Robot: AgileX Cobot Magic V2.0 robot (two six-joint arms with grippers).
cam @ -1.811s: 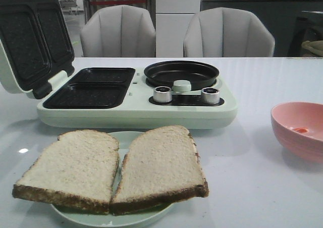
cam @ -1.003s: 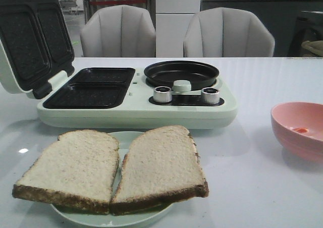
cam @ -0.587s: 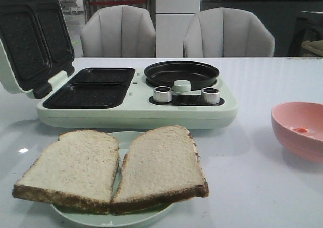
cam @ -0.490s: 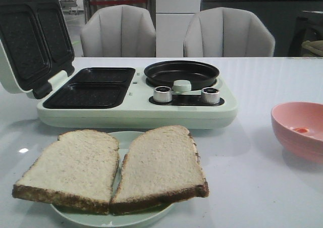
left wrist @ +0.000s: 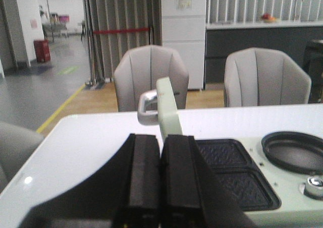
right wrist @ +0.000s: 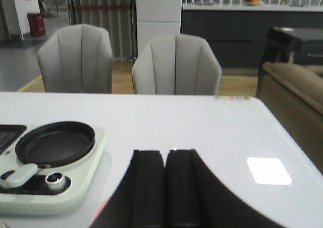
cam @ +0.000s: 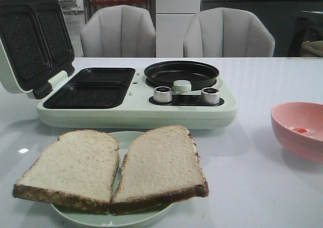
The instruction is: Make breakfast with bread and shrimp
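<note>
Nothing had shifted: both bread slices [cam: 111, 170] stayed plated, the shrimp [cam: 301, 130] apparently remained in its bowl [cam: 287, 132], and the left tool [left wrist: 160, 175] and right tool [right wrist: 165, 187] sat pressed closed, empty, work unstarted.

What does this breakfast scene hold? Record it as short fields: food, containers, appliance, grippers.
bread: two pale slices with brown crust, side by side on the plate
plate: pale green round plate, nearest the camera
shrimp: small orange piece inside the bowl
bowl: pink round bowl, at the right
appliance: pale green breakfast maker, lid open, trays bare
left gripper: shut, holding nothing
right gripper: shut, holding nothing
</note>
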